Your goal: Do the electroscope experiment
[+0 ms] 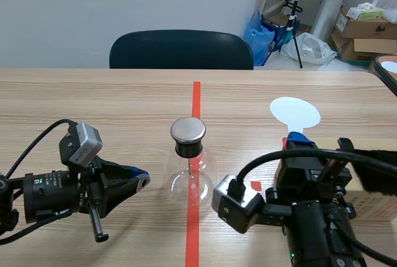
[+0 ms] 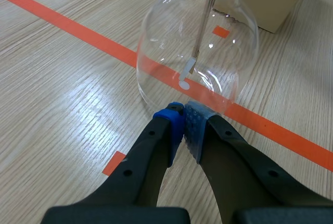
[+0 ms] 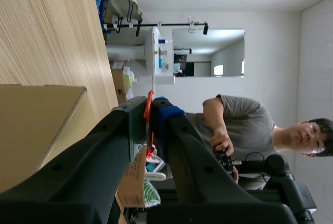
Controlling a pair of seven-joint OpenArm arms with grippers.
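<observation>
Behind the wooden tabletop (image 1: 93, 93) you have a grey wall, a dark chair (image 1: 181, 49) and, far at the right, some stored boxes (image 1: 366, 28). In the scene view the electroscope (image 1: 189, 155), a round glass flask with a black stopper and a metal cap (image 1: 188, 129), stands upright on the orange-red tape line (image 1: 196, 99) in the middle. Your left gripper (image 1: 139, 180) is low, just beside the flask on its left. Your right gripper (image 1: 296, 138) is to the right of the flask. A white paddle (image 1: 295, 113) lies just beyond it; you cannot tell there if they are joined.

In the left wrist view the fingers are pressed together with nothing between them. Their blue pads (image 2: 174, 125) point at the bottom of the glass and are very near to it; if they touch it, I cannot tell. Inside the flask a thin rod (image 2: 205, 21) hangs down with a pale leaf (image 2: 186, 73) at its end. A cardboard box (image 2: 270, 0) stands behind the flask.

In the right wrist view the fingers are pinching a thin orange-red strip (image 3: 149, 112). The cardboard box is beside this gripper, and beyond the fingers a person in a grey shirt (image 3: 237, 125) holds a black device.
</observation>
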